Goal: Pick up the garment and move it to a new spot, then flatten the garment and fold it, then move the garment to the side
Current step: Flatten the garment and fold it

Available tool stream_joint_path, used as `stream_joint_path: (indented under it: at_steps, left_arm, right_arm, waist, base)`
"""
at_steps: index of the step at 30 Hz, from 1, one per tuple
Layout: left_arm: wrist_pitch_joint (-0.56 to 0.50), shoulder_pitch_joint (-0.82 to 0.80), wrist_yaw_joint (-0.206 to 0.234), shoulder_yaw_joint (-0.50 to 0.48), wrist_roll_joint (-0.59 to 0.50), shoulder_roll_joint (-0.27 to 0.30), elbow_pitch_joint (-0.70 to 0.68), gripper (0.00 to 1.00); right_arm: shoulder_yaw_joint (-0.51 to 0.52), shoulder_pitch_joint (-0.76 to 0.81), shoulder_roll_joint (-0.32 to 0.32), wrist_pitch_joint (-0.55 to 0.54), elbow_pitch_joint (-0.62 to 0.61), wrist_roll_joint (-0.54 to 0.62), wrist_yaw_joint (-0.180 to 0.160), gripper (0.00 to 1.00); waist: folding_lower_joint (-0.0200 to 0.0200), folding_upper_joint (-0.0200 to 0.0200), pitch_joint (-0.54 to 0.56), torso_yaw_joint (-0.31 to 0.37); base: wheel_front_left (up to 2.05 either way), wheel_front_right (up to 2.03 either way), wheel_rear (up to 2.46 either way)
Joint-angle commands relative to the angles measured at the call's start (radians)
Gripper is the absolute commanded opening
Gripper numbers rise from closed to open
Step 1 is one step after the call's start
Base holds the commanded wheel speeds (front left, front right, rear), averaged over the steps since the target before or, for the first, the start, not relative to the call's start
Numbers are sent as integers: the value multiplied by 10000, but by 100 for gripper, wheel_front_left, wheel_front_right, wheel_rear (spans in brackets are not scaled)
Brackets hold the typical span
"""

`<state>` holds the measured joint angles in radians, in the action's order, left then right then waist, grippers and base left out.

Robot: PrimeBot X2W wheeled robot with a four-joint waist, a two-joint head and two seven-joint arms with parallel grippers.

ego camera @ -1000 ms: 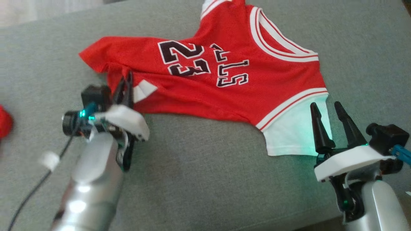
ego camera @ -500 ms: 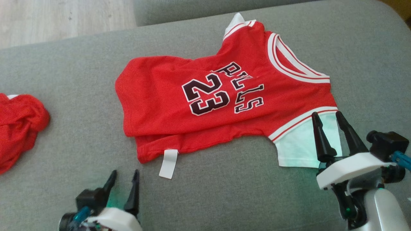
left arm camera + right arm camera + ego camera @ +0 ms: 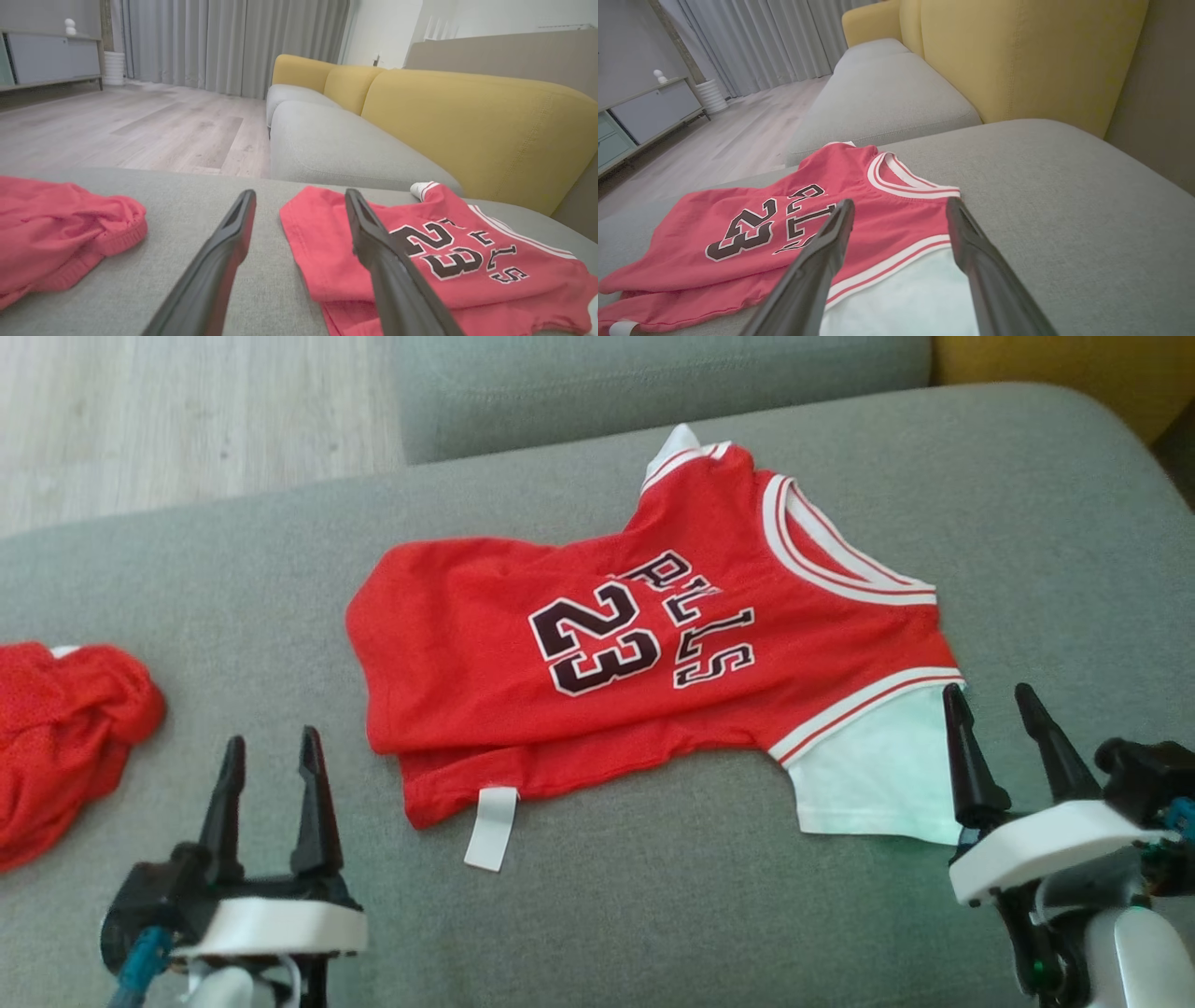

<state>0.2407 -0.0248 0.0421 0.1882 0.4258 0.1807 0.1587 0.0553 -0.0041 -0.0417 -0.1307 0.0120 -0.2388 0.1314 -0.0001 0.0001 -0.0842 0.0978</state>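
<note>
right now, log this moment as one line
jersey: lying on grey sofa seat, partly folded | left gripper: jaws open, empty | right gripper: jaws open, empty, by white sleeve

The jersey (image 3: pixel 597 653) is lying on the sofa cushion (image 3: pixel 653 915) ahead of and between the left gripper (image 3: pixel 271 739) and right gripper (image 3: pixel 988 691), a crumpled cloth (image 3: pixel 65 737) lying left of the former.

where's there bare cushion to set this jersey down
Bare cushion lies between the jersey and the crumpled red cloth, before the jersey between left gripper and right gripper, and right of its collar. Crowded at the white sleeve.
</note>
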Motion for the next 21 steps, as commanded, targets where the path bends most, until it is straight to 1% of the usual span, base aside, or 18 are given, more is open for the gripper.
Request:
stream_joint_path:
  at_steps: [1, 6, 11, 21]
  left_arm:
    - [163, -571, -42, -514, 10, 84, -66, 100]
    - [196, -445, -125, -779, 90, 11, 523, 100]
    - [201, -147, -136, -897, 149, 52, 740, 100]
    - [74, 130, 100, -737, 71, -20, 401, 100]
  right_arm:
    - [-166, -69, -85, 61, -333, 165, -7, 100]
    - [-152, 85, -85, -43, -239, 431, -7, 100]
    - [-157, 198, -85, -137, -329, 476, -7, 100]
    - [-305, 201, -119, -289, -448, 519, -7, 100]
  waist:
    - [1, -1, 228, 62]
    - [1, -1, 667, 188]
    - [1, -1, 761, 267]
    - [1, -1, 641, 163]
  base:
    - [0, 0, 0]
    - [0, 0, 0]
    - [0, 0, 0]
    - [0, 0, 0]
